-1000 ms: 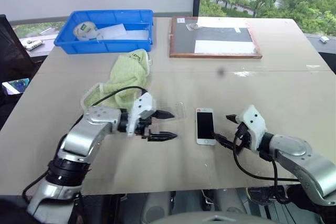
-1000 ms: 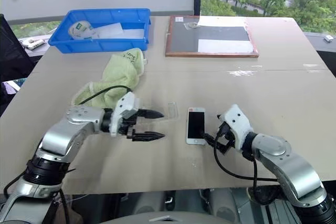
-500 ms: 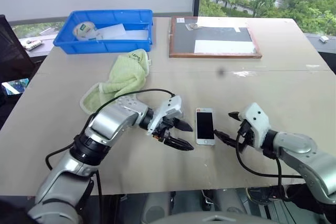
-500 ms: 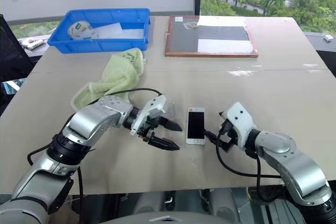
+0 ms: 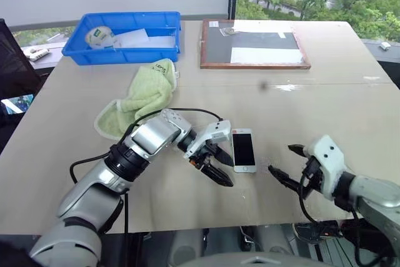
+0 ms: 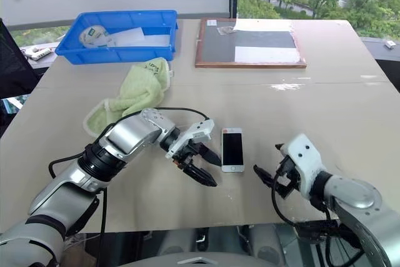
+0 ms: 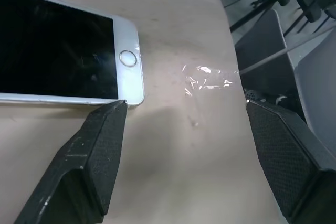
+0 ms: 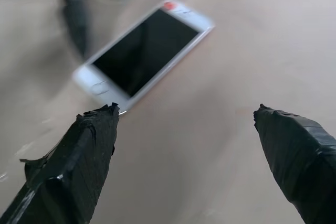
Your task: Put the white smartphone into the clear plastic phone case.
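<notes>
A broad matte beige table (image 5: 325,92) lies across the frame. At lower centre the flat glossy white smartphone (image 5: 243,150) rests screen-up, the left gripper (image 5: 220,166) spread just beside its left edge. The right gripper (image 5: 289,164), fingers wide, hovers apart at lower right.

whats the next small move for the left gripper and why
Probably ease the left gripper sideways onto the white smartphone and close on its long edges. It hangs open right beside the phone, which lies flat and unheld on the table, while the right gripper sits open, well clear.
</notes>
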Robot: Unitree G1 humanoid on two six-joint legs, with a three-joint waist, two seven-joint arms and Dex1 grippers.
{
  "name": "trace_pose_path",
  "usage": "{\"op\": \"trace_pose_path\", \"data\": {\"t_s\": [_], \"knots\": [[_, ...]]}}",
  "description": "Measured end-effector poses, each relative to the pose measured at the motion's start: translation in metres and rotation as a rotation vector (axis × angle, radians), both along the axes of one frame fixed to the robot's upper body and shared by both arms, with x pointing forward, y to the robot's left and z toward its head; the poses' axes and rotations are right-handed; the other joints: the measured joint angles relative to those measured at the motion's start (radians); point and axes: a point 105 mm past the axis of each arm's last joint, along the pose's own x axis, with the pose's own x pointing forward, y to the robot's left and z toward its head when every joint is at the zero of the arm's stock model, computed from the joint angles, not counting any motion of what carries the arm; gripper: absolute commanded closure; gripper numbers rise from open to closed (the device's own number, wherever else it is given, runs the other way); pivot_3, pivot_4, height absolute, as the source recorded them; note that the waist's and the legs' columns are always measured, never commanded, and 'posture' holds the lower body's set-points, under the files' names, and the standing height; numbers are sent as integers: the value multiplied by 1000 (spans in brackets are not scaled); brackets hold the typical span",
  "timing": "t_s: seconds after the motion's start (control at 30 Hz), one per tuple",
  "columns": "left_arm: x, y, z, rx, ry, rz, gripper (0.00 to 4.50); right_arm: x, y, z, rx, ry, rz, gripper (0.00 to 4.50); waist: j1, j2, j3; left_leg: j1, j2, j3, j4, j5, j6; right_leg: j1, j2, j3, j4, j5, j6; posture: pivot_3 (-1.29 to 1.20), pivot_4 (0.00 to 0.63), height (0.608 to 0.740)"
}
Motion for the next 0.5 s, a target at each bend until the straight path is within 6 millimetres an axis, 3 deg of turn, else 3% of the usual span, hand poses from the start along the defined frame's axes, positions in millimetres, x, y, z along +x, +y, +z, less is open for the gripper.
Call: {"op": "trace_pose_path", "data": {"t_s": [0.37,0.5], "knots": [[3,-30,-10,-79,11,-54,779,-25,-9,17,45,-35,107,0,7,0,0,0,-2,0,1,0,1,1,-2,0,-1,0,0,0,150,740],[13,-61,-10,-133,-31,-86,779,-22,-13,17,5,-79,88,0,12,0,0,-1,-2,0,3,0,1,1,-2,1,-1,0,0,0,150,740]]}}
